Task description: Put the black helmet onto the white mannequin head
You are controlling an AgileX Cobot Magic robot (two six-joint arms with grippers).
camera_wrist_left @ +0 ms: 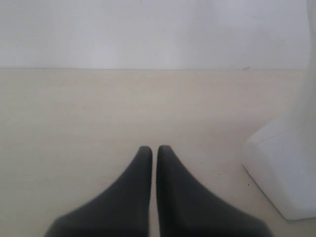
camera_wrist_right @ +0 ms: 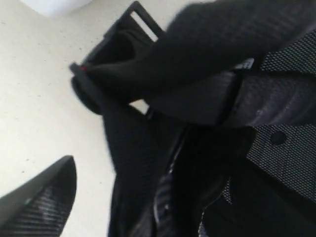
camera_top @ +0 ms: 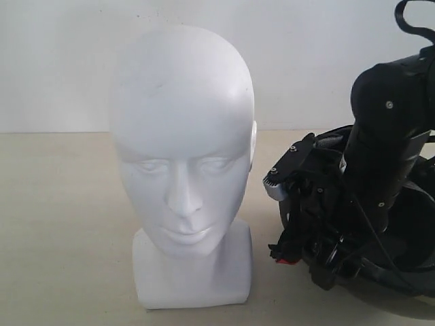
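Note:
The white mannequin head stands upright in the middle of the exterior view, facing the camera. Its neck base shows in the left wrist view, beside my left gripper, which is shut and empty just above the table. The black helmet lies opening-up to the right of the head. My right arm reaches down into it. The right gripper is open and straddles the helmet's edge: one finger is outside over the table, the other is lost in the dark lining. A clear visor shows.
The helmet's chin strap buckle with a red tab hangs toward the head's base. The beige tabletop runs to a white wall behind. Bare table lies to the left of the head.

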